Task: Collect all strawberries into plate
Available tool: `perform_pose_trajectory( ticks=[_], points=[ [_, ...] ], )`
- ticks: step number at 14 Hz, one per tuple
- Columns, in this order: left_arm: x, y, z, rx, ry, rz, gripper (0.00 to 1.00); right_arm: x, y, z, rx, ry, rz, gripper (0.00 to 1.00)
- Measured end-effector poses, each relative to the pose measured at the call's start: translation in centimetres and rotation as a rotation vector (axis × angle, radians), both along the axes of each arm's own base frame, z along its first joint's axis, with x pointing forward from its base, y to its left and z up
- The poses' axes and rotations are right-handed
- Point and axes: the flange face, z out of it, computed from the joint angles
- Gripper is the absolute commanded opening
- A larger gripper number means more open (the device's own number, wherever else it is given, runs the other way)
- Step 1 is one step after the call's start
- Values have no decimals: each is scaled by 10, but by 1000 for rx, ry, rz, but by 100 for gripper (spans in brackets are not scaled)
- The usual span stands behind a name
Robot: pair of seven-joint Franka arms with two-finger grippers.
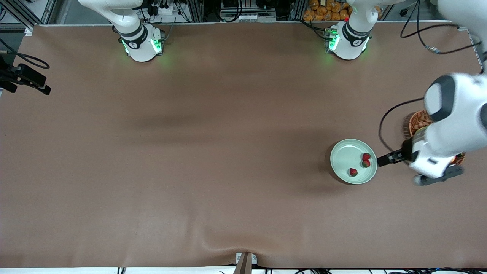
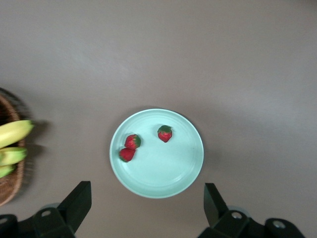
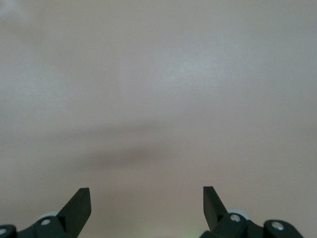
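I see all 3 strawberries (image 1: pixel 366 156) (image 1: pixel 366 163) (image 1: pixel 353 172) lying in the plate (image 1: pixel 348 152), which sits on the desk (image 1: pixel 213 160) toward the left arm's end. 2 of them touch each other near the rim on the basket's side, and the 3rd lies apart from that pair, nearer to the front camera. My left gripper (image 2: pixel 146 198) hangs up in the air over the bare desk between the plate and the wicker basket (image 1: pixel 418 121), its jaws spread wide and holding nothing; in the left wrist view the plate (image 2: pixel 185 168) and its berries (image 2: pixel 165 133) (image 2: pixel 132 142) (image 2: pixel 127 154) show between and just ahead of the 2 black fingers (image 2: pixel 77 203). Bananas (image 2: pixel 12 144) rest in the basket (image 2: pixel 9 188). My right gripper (image 3: pixel 146 198) waits over bare desk, jaws likewise wide apart and empty.
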Motion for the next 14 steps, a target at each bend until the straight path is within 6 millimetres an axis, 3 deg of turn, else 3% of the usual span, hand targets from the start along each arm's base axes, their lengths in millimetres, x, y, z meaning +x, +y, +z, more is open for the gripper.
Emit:
perform_pose_trajectory(
  ticks=[3,6,9,14],
  points=[
    [-20,2,68,13,-30,-2,100,0,0,0,1,0,0,100],
    [-48,4,110,29,-18,-53,100,0,0,0,1,-1,1,100],
    [-66,4,132,35,-4,-101,100,0,0,0,1,-1,1,100],
    [-88,-8,148,37,0,-135,100,0,1,0,1,-1,1,100]
  ],
)
